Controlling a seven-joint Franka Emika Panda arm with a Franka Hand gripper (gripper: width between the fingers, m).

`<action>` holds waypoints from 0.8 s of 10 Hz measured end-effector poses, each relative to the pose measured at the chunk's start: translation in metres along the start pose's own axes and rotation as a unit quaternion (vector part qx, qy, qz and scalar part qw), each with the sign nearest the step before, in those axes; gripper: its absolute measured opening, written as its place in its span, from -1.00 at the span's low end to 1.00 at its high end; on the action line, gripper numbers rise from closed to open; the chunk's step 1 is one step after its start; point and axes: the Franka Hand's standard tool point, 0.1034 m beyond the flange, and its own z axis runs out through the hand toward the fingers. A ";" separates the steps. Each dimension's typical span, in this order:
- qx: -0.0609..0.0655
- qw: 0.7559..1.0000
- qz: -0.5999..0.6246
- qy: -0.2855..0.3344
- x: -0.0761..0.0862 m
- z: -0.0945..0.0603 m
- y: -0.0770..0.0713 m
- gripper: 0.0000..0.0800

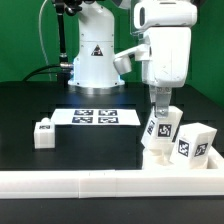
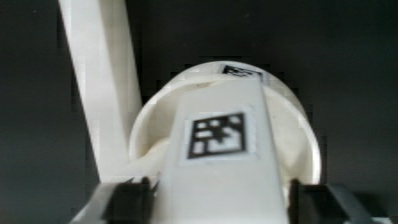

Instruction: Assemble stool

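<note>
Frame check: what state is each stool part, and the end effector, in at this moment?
end effector: closing on the gripped leg.
gripped leg: upright, over the seat.
second leg: upright, fixed in the seat, beside the gripped leg.
third leg: loose, untouched, apart from the others.
seat: flat, against the rail.
rail: lying flat.
marker board: flat, untouched.

In the exterior view the light is bright and even, coming from above: the black bench (image 1: 30, 100) shows only faint shadows near the seat (image 1: 160, 130). White surfaces around the seat are nearly washed out. In the wrist view the seat is soft and unsharp, its tag (image 2: 215, 135) smeared; the rail (image 2: 98, 80) beside it glares.
</note>
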 end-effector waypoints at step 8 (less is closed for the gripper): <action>0.000 0.992 0.124 0.000 -0.004 0.000 0.000 -0.13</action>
